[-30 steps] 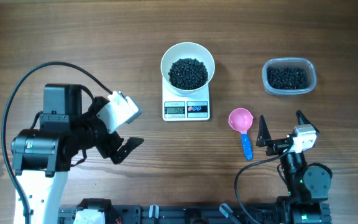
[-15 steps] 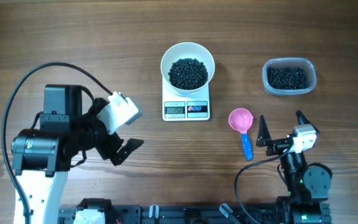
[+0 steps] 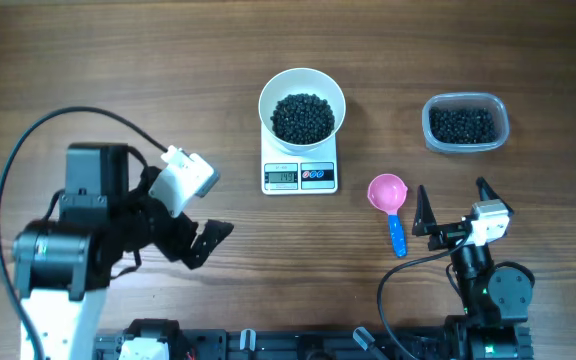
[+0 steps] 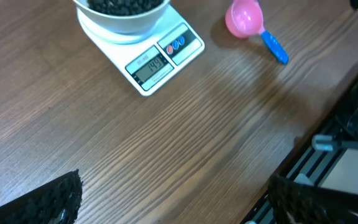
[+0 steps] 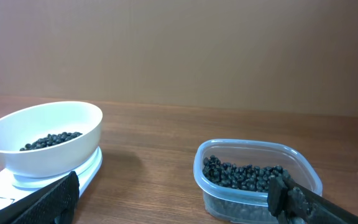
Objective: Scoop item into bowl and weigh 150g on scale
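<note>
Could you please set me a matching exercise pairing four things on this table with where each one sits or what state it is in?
Things:
1. white bowl
2. pink scoop
3. clear tub
4. scale

Places or states:
A. lying empty beside the scale
B. resting on the scale, holding black beads
C. standing apart from the scale, beads inside
D. beneath the bowl, display lit

Pairs: 1-B, 2-A, 3-C, 4-D

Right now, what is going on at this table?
Nothing is held. Both the left gripper and the right gripper hang open and empty. The round white bowl, holding small black beads, sits on the white kitchen scale, whose display appears to read 149. The pink plastic scoop with a blue handle lies beside the scale; a clear plastic tub holds more beads.
</note>
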You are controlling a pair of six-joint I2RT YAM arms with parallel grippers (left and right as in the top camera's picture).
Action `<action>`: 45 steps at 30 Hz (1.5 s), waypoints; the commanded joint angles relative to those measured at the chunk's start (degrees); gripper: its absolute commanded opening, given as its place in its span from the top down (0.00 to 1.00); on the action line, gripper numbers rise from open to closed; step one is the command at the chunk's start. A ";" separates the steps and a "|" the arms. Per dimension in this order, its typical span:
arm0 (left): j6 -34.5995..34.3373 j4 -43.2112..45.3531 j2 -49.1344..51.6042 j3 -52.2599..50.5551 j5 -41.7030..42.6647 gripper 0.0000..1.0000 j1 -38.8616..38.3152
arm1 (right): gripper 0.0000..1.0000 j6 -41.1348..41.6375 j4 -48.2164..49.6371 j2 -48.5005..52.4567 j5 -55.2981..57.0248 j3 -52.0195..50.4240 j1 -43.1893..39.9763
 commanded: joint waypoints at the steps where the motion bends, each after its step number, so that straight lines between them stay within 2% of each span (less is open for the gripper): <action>1: -9.99 1.38 -4.33 0.59 -2.32 0.00 -0.26 | 0.01 -0.70 0.20 -0.61 1.01 -0.09 0.24; 7: -18.97 6.69 -12.07 -3.43 -7.82 0.00 -0.24 | 0.00 -0.70 0.20 -0.61 1.01 -0.09 0.24; 12: -25.88 18.01 -22.23 -13.62 -11.39 0.00 -0.26 | 0.00 -0.70 0.20 -0.61 0.98 -0.09 0.24; 18: -37.27 30.49 -29.09 -23.56 -16.55 0.00 -0.24 | 0.00 -0.70 0.20 -0.61 1.01 -0.09 0.24; 25: -38.95 44.46 -37.66 -37.11 -20.41 0.00 -0.24 | 0.00 -0.70 0.20 -0.61 0.98 -0.09 0.24; 29: -44.35 52.72 -42.49 -44.78 -21.55 0.00 -0.24 | 0.00 -0.70 0.20 -0.61 1.01 -0.09 0.24; 34: -44.61 59.58 -45.53 -51.08 -23.08 0.00 -0.24 | 0.00 -0.72 0.20 -0.61 1.01 -0.09 0.24; 38: -44.63 63.63 -46.95 -54.55 -24.87 0.00 -0.24 | 0.00 -0.72 0.20 -0.61 0.98 -0.09 0.24; 45: -44.61 63.91 -52.50 -58.23 -27.96 0.00 -0.07 | 0.00 -0.70 0.20 -0.61 0.98 -0.09 0.24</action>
